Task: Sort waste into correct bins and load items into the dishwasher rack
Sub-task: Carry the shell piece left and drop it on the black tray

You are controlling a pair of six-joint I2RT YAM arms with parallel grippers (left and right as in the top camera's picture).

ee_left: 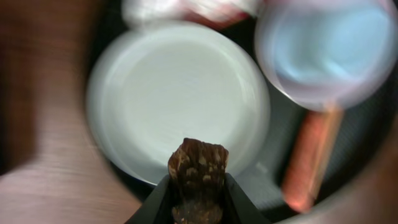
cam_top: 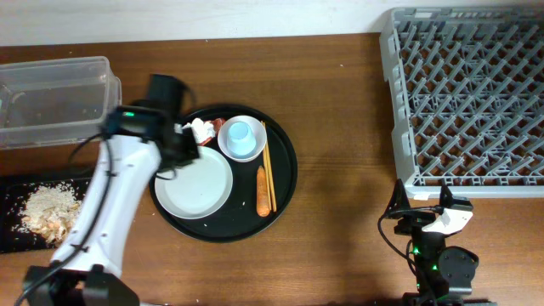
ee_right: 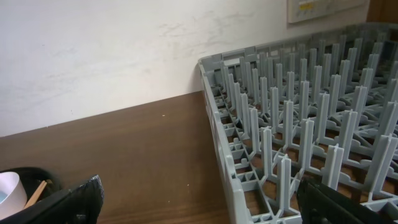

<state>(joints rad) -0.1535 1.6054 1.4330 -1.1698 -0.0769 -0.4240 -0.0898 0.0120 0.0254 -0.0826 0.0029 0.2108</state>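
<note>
Well, my left gripper [ee_left: 198, 190] is closed tight on a dark food bit [ee_left: 199, 163]. Both fingers pinch it. It hangs over the white plate [ee_left: 177, 102].

The plate lies on the left side of the round black tray [cam_top: 287, 174]. The pale blue cup [cam_top: 241, 134] sits inside the small white bowl [cam_top: 227, 147], just beside the plate. The chopsticks [cam_top: 266, 161] and the carrot [cam_top: 263, 192] lie side by side on the right part of the tray.

There is a wide strip of bare brown table [cam_top: 340, 102] between the tray and the dishwasher rack [cam_top: 467, 98]. The rack fills the far right corner, and the picture cuts off its right side. My right gripper [ee_right: 199, 186] is near the front edge of the table, just below the rack's near left corner. Its fingers are spread wide and hold nothing.

The clear tub [cam_top: 51, 98] is at the far left, and the edge of the picture cuts it off. The black bin [cam_top: 17, 242] lies below it with a pale heap of rice scraps [cam_top: 47, 211] inside.

My left arm covers part of the white tissue [cam_top: 201, 127] and the red wrapper [cam_top: 218, 124]. My left wrist view is very blurry, so the carrot is only an orange smear there.
</note>
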